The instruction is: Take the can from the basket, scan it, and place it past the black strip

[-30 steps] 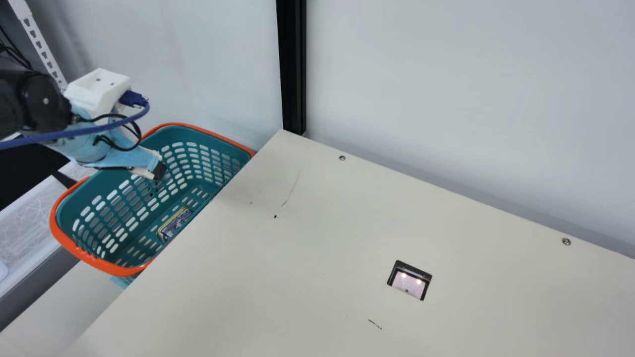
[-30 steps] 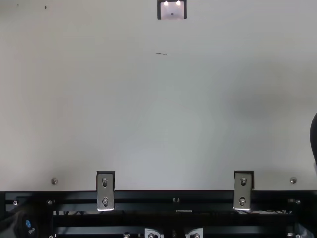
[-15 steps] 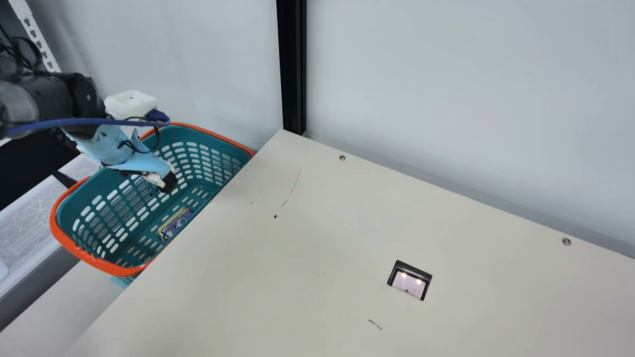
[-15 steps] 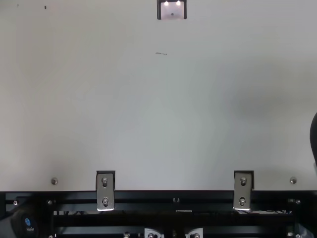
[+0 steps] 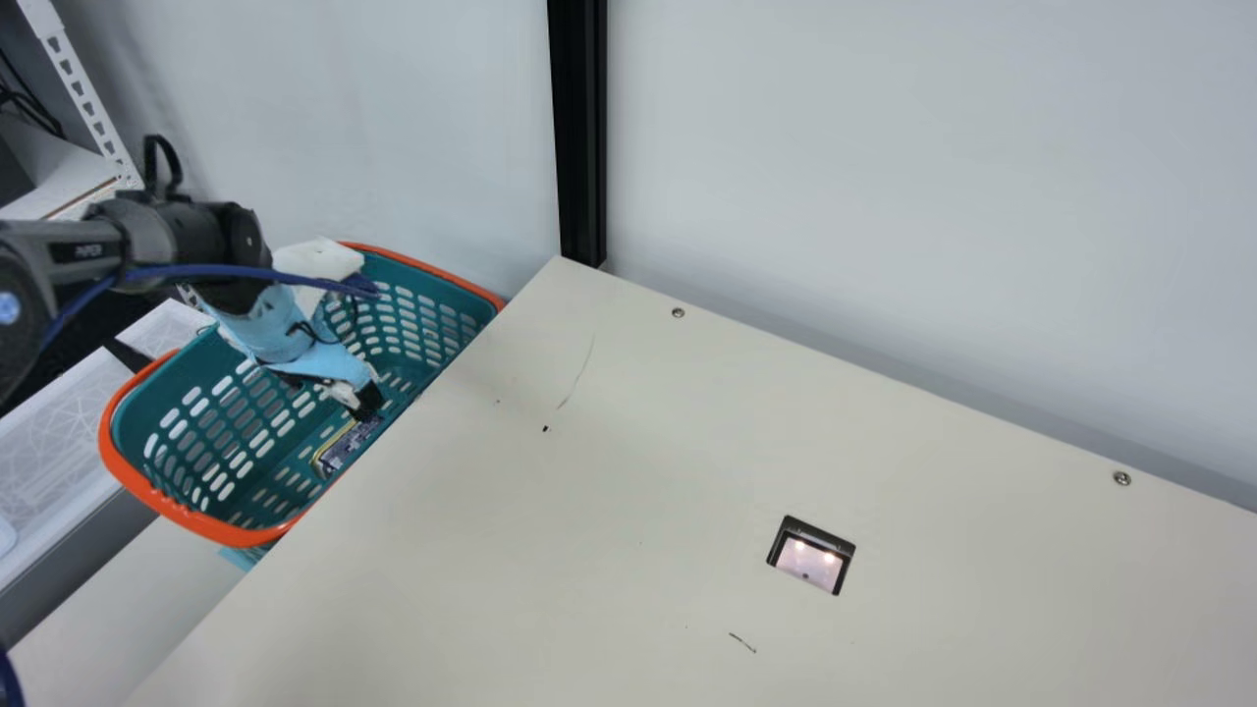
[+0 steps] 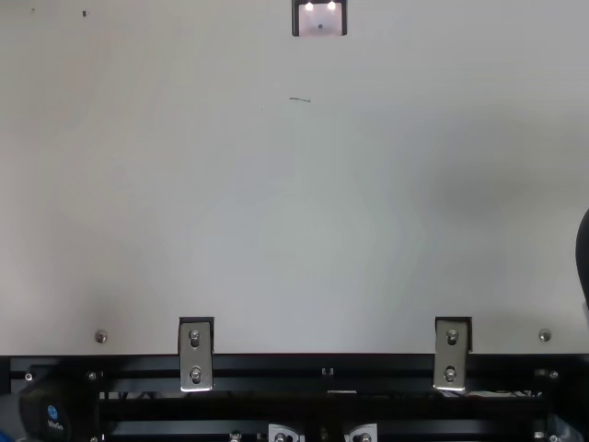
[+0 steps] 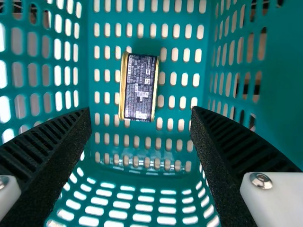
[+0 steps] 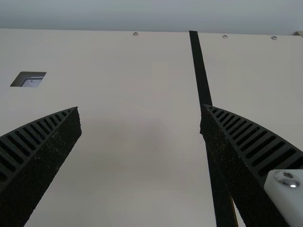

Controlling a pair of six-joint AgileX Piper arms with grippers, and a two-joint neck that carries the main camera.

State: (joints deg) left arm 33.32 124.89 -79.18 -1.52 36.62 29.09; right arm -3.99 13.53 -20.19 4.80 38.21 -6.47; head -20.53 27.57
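Can [image 7: 139, 87] inside basket [image 5: 226, 533], beside table [image 5: 589, 491]

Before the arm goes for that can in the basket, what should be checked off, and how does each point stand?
1. Can lying inside the basket: ok.
2. Left gripper open: ok.
3. Can held between its fingers: not ok, no grip yet.
4. Exact gap from fingertips to can: cannot tell.
5. Scanner window lit: ok, two bright spots.
6. Can past the black strip: not ok.

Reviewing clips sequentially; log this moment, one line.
left fingers: open, inside basket | can: basket floor, ungrasped | right fingers: open
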